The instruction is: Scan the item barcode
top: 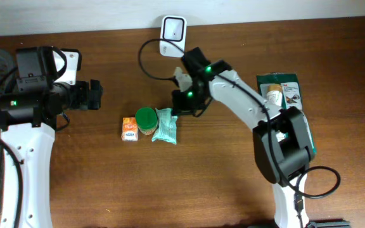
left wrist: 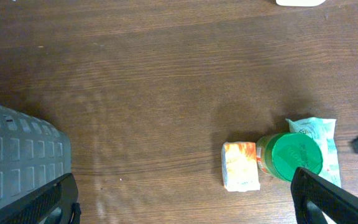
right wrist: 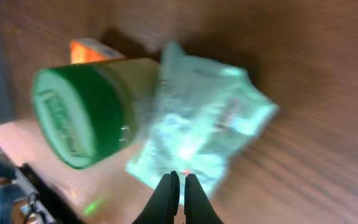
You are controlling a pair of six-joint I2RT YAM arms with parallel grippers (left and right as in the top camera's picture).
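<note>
- right gripper (right wrist: 176,186): jaws pressed together with nothing pinched. It hangs over the mint packet (right wrist: 197,124), just right of the green-lidded jar (right wrist: 82,112).
- mint packet: probably the item to scan. It lies flat against the jar's right side.
- orange box (top: 129,128): just beside the jar, on its left.
- left gripper (top: 95,95): jaws spread wide and empty, well left of the jar.
- white scanner (top: 173,30): beyond the jar, at the far edge of the table (top: 75,177).
- Progress: nothing is lifted or shown to the scanner yet, so the grasp and the scan both remain.
</note>
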